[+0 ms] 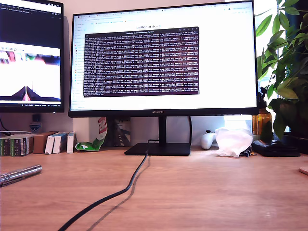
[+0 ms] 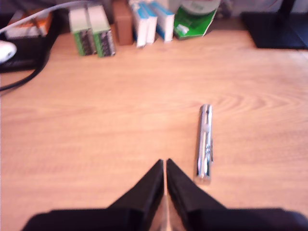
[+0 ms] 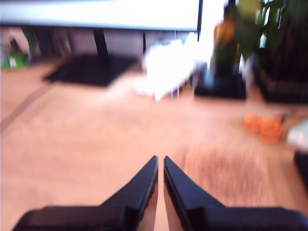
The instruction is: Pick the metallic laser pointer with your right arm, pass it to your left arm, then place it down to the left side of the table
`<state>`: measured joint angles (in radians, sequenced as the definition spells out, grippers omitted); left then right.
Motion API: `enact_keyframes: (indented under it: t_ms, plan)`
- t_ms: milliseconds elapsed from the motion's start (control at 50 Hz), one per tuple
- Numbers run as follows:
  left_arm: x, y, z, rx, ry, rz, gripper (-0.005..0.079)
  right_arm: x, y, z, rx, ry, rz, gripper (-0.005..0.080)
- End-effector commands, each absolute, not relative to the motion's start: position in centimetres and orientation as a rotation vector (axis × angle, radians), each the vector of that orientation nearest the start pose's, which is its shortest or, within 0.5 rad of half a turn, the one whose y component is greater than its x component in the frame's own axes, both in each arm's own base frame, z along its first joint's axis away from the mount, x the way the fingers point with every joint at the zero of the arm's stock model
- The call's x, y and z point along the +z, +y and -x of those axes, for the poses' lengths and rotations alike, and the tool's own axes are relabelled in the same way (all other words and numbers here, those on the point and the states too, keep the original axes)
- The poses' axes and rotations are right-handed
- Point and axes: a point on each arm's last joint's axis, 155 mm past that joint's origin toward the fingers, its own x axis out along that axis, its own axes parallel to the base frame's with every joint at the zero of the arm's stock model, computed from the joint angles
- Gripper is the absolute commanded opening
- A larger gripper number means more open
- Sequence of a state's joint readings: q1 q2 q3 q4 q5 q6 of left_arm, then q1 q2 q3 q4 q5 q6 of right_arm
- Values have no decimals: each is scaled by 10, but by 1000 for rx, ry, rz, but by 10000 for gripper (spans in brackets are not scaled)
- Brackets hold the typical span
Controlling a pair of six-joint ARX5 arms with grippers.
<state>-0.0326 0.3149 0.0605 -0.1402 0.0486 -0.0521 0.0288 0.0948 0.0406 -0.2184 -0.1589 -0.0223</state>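
1. Tabletop (image 1: 207, 192): light-brown wood with visible grain, fills the lower half of the exterior view.
2. Big monitor (image 1: 163, 57) on a black stand (image 1: 159, 148), dark terminal window on screen. A second monitor (image 1: 30, 53) sits at the exterior view's left.
3. Plant (image 1: 286, 62) at the exterior view's right, with an amber bottle (image 1: 262, 120) beside it.
4. Black cable (image 1: 122, 190) runs from the stand base toward the near edge of the tabletop.
5. White crumpled bag or cloth (image 1: 233, 141) right of the stand in the exterior view; can't tell which, it's washed out.
6. Row of small boxes (image 1: 36, 143) along the back wall at the exterior view's left, green packet (image 1: 94, 142) next to them.
7. My first claw (image 2: 165, 166): black wedge fingers closed tip to tip, holding nothing, hovering over bare wood.
8. My second claw (image 3: 160, 163): fingers nearly together, thin slit between tips, nothing in it. View is blurred.
9. Metallic laser pointer (image 2: 205, 143): lies flat on the tabletop, just beside my first claw's tips, not touching them. In the exterior view it's at the far left edge (image 1: 20, 174), shiny silver, ribbed.
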Motion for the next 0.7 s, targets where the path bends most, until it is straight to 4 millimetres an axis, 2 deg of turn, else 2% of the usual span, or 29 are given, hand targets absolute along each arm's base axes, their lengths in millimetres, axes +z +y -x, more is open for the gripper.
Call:
enact_keyframes:
  t_ms: [0,200,340,440,540,680]
  plan:
    - [76,-17,-249,-62,410,73,-11,109,42,-243,219,261,-4,-13]
    - [85,-17,-247,-61,371,102,-11,112,52,-239,271,255,-29,-12]
    - [81,-17,-243,-50,388,152,-11,111,43,-241,223,253,9,-12]
    - [80,-16,-243,-43,396,169,-11,109,43,-240,227,259,17,-12]
    - [78,-13,-242,-45,399,56,-11,109,42,-241,231,249,107,-13]
    - [85,-10,-242,-38,365,29,-11,109,36,-242,197,254,75,-13]
